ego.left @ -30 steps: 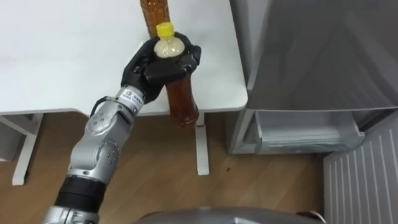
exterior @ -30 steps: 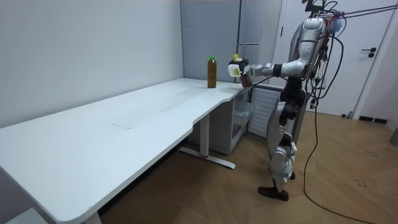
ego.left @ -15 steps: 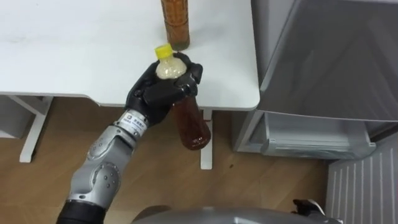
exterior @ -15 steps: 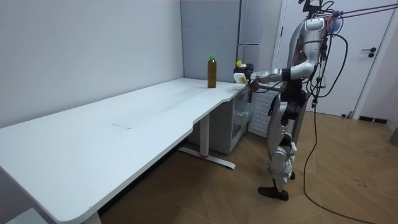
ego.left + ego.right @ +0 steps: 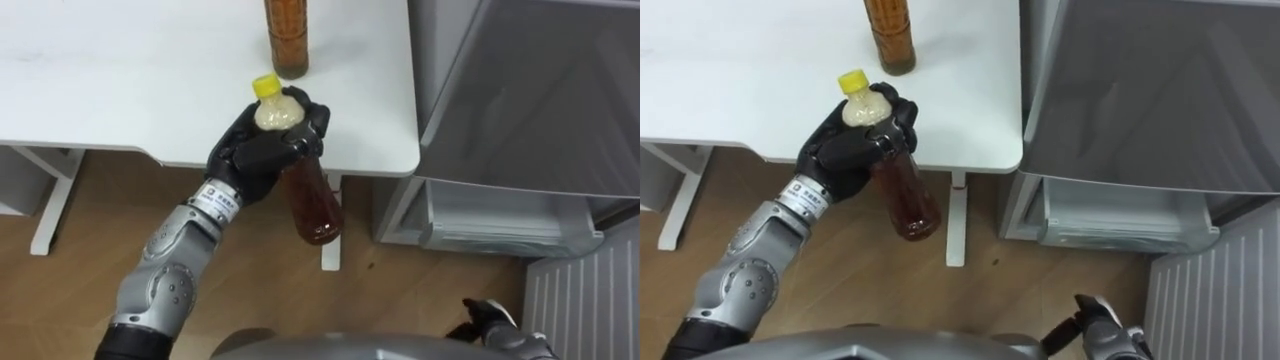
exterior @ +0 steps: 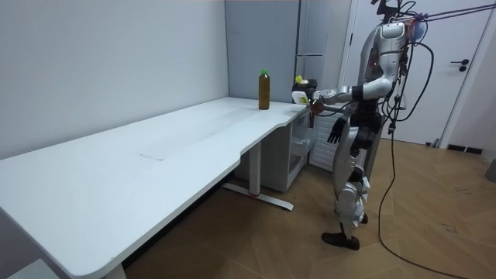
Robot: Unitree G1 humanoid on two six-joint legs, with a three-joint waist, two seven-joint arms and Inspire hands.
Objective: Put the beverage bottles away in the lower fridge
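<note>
Right now your left robot hand (image 5: 262, 150) is clenched round the neck and shoulder of the yellow-capped bottle (image 5: 312, 200), which hangs tilted in the air just off the desk (image 5: 120, 90) edge. The right robot hand (image 5: 495, 322) hangs low with loose fingers. With the grip so high and the full body below it, the bottle could slip or pivot as you turn to the lower fridge (image 5: 500, 215), and a wide swing could clip the desk corner or topple the second bottle (image 5: 285, 35).
</note>
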